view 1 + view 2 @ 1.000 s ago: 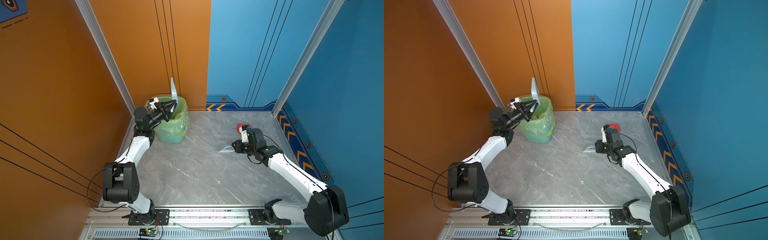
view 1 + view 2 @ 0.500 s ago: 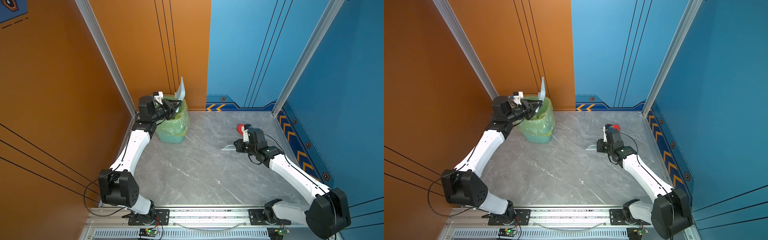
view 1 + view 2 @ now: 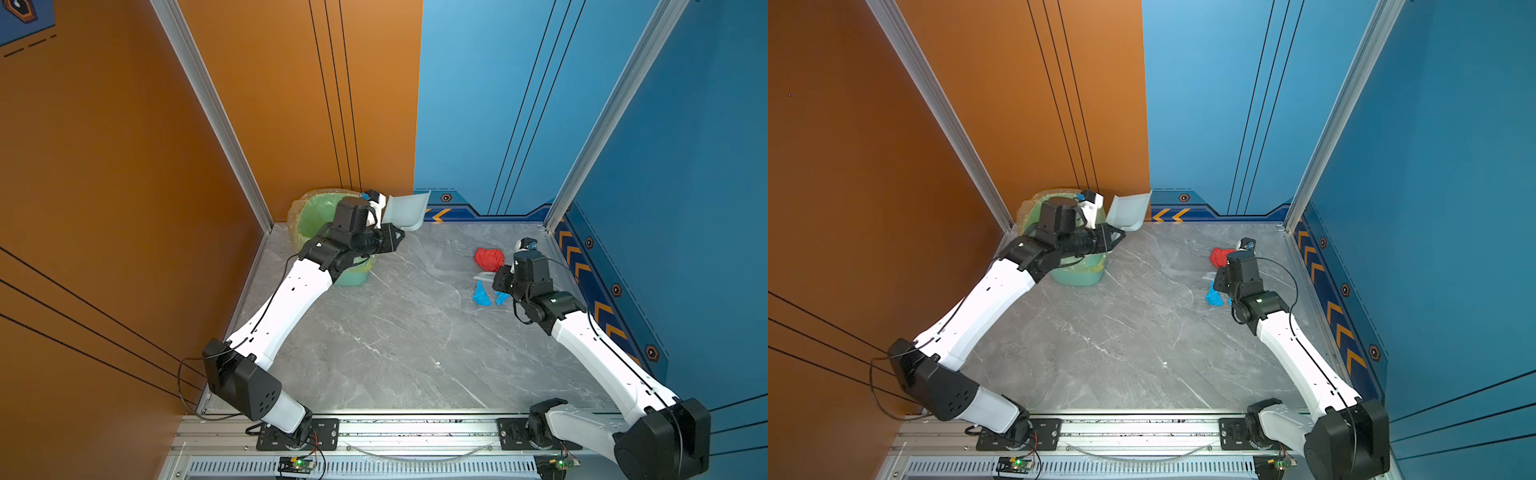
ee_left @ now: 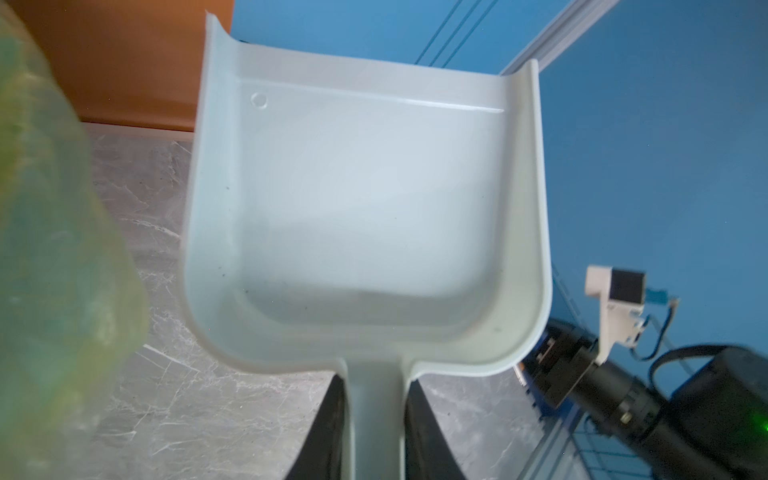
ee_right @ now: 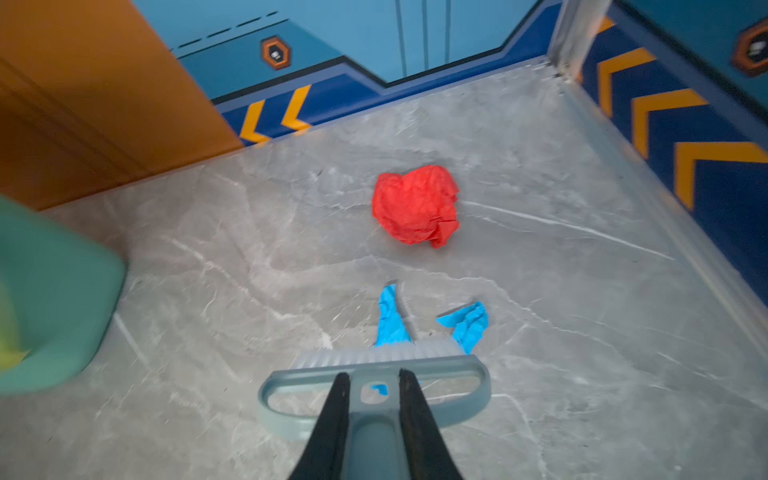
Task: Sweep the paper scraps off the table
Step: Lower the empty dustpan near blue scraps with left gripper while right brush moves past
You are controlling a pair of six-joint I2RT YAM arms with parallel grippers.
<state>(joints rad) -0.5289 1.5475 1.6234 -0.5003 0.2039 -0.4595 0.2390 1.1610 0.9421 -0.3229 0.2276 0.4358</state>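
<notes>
Step in hand, as I judge it: between loads, pan emptied, sweep not yet resumed; my left tool (image 4: 374, 399) is clamped on the handle of the dustpan (image 4: 361, 199), which is held up off the tabletop (image 3: 395, 332) just beside the green bag-lined bin (image 3: 309, 208); its tray shows empty in the left wrist view; my right tool (image 5: 372, 386) is clamped on the handle of the brush (image 5: 376, 359), held up off the tabletop near the scraps. Left to clear, so far as the views show: two colours; the red scrap (image 5: 415, 203) is a loosely balled, crumpled wad lying free toward the back right corner, apart from the brush; the blue scrap (image 5: 390, 316) is flatter and twisted, two tongues poking out from under the bristles, more blue visible through the hole in the brush; one piece or two, cannot tell. Both lie well apart from the dustpan. Next move calls for: dustpan lowered, lip flat on the tabletop beside the scraps; brush carried behind the red scrap, then both drawn toward the lip; light paper, likely to skid past on a fast stroke; blue may snag under the bristles.
</notes>
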